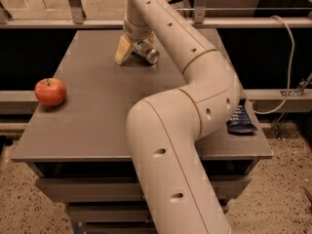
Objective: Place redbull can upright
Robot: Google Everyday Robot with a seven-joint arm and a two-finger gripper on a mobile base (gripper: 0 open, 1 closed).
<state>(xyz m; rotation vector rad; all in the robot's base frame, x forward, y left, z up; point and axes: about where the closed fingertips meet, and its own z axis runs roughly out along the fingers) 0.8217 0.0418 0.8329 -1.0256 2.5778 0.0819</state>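
Note:
The redbull can (147,53) lies on its side at the far middle of the grey table (97,126), its shiny silver end facing the front right. My gripper (137,45) reaches down from above right at the can. It is open: one tan finger (123,50) stands just left of the can, apart from it, and the other is behind the can's far side. The can's far end is hidden by the wrist.
A red apple (50,91) sits near the table's left edge. A dark blue snack wrapper (240,121) lies at the right edge, partly behind my arm (195,111), which crosses the table's right half. A metal railing (73,4) runs behind the table.

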